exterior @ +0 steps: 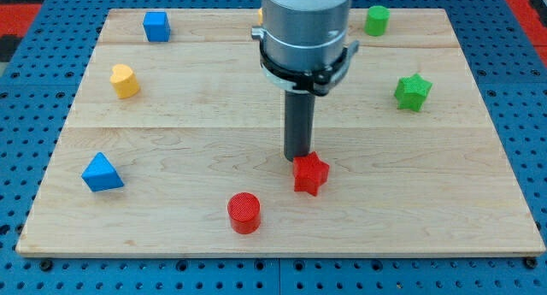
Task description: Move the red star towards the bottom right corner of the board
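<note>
1. Near the middle of the pale wooden worktop point(444, 201), slightly toward the view's bottom, sits the red plastic star block point(311, 174).
2. My tip point(298, 157), the lower end of the straight dark rod, stands just at the star's upper left edge, touching it or very nearly so.
3. No fingers exist on this arm, so nothing is gripped; the rod merely rests against the star's side.
4. A red plastic cylinder block point(244, 213) lies to the star's lower left, near but apart from it.
5. A blue plastic triangular block point(102, 173) sits near the view's left edge.
6. A yellow plastic block point(125, 80) and a blue plastic cube point(156, 26) occupy the upper left.
7. A green plastic star block point(413, 91) sits at the right, and a green plastic cylinder block point(377, 20) near the top right.
8. A sliver of another yellow block point(258, 16) peeks out beside the arm's grey housing point(306, 30).
</note>
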Robot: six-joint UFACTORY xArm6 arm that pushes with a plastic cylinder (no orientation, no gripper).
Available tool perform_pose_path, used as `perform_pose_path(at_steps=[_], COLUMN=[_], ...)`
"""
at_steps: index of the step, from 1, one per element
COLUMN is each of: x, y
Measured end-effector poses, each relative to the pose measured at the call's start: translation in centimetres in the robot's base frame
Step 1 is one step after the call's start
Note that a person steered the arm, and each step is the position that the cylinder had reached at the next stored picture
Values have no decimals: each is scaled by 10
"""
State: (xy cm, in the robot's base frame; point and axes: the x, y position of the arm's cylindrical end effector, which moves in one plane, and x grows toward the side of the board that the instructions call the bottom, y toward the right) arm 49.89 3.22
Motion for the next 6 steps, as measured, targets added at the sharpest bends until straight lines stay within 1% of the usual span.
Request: perform_pose_path(at_steps=[2,3,4,5,6], x=[43,48,43,35,14], y=[-81,-14,45,66,51])
